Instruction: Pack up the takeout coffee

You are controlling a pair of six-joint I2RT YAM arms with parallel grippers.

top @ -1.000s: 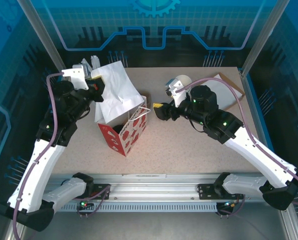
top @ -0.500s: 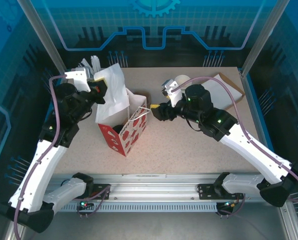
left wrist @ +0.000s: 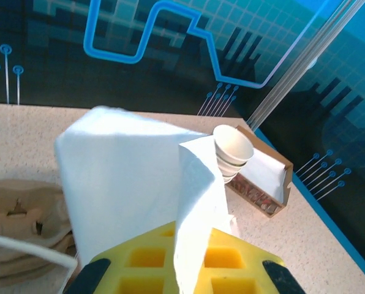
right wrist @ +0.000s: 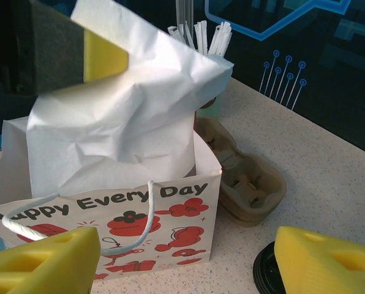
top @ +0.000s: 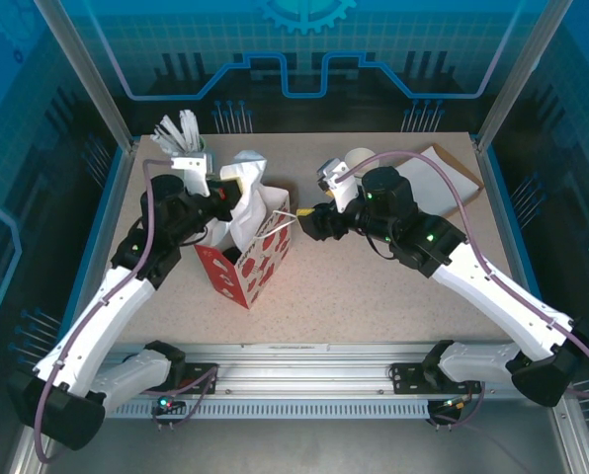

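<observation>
From above, my left gripper clamps white paper over the bag, left of the table's middle; my right gripper gapes beside it. Left wrist: the paper drapes over my pads. Right wrist: paper fills the bag, so I cannot tell where the coffee is.

Falling evenly from overhead onto the table, making its speckled top bright while leaving the blue walls dim. Throwing only short, soft shadows beside the bag and under both arms. Catching a pale sheen on the metal rail along the table's near edge. Tilting the frame posts with a wide-angle lean in the overhead view. Bleaching the white paper in the left wrist view and washing out its creases. Blurring the left gripper at the bottom, too close to the lens. Softening the right gripper likewise, while rendering the bag's print sharp and readable.
</observation>
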